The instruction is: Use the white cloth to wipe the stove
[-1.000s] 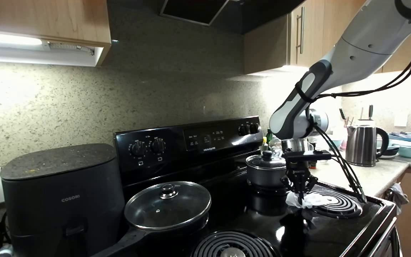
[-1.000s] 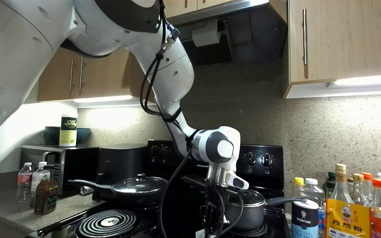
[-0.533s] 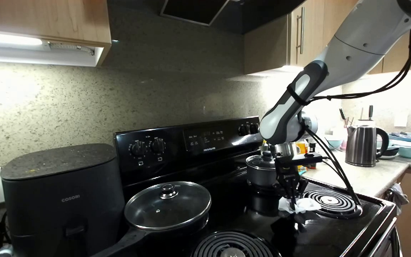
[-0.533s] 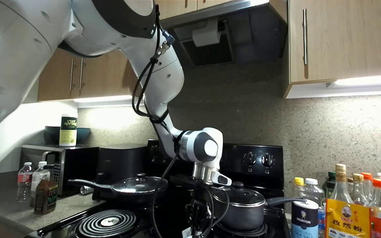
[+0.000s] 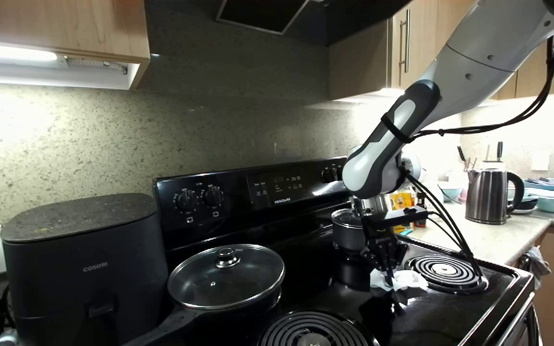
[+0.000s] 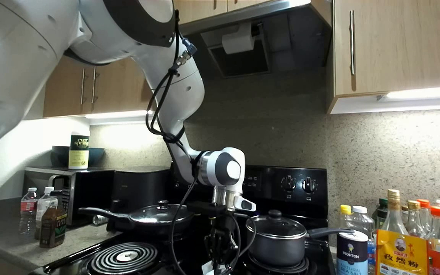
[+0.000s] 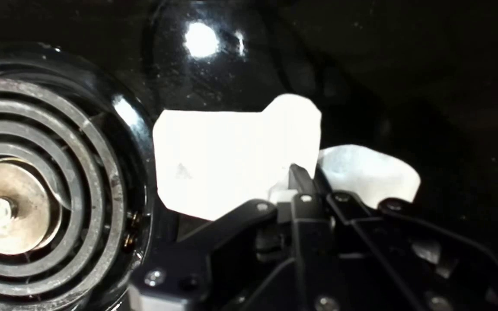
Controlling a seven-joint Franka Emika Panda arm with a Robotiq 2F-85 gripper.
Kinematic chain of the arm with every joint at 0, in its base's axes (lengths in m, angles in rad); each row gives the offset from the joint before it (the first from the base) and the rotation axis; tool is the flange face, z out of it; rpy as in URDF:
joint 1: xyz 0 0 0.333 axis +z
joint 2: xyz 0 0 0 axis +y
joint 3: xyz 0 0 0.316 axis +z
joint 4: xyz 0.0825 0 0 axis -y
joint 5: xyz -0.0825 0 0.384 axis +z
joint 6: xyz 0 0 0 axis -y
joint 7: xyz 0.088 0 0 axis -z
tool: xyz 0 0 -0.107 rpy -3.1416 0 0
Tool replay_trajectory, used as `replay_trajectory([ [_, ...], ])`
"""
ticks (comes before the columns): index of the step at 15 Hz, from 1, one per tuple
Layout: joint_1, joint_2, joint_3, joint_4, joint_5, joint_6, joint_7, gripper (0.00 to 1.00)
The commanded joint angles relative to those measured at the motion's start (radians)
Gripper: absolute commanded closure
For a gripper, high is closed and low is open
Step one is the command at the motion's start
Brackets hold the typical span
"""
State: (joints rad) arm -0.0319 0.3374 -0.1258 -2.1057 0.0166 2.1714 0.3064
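In an exterior view the gripper (image 5: 389, 278), slightly tilted, points down and pinches the white cloth (image 5: 410, 279) over the stove (image 5: 306, 283); just to the right sits a coil burner (image 5: 450, 272); the bent arm (image 5: 459, 79) slopes up rightward.

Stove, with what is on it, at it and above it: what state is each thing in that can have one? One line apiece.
End effector, shut and gripping.
White cloth, bunched, gripped, sticking out on both sides; contact with the cooktop unclear.
Frying pan, covered by a glass lid.
Saucepan, also lidded.
Bare coil burners, no glow showing.
Control knobs, settings too small to read.
Cabinet doors, closed.
Under-cabinet lights, lit.
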Motion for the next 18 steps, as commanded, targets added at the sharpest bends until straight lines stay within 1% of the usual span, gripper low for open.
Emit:
replay_trajectory([
  [1,-0.001,0.006,0.017,0.004,0.009,0.0,-0.016,1.0],
  [5,0.045,0.015,0.074,0.003,-0.016,0.015,-0.056,1.0],
  [8,0.092,0.023,0.119,0.016,-0.029,0.015,-0.088,1.0],
  [11,0.135,0.041,0.145,0.033,-0.065,0.018,-0.102,1.0],
  [14,0.146,0.041,0.143,0.042,-0.084,-0.009,-0.087,1.0],
  [16,0.136,0.015,0.125,0.009,-0.092,-0.021,-0.073,1.0],
  [18,0.116,-0.01,0.106,-0.027,-0.074,-0.026,-0.065,1.0],
])
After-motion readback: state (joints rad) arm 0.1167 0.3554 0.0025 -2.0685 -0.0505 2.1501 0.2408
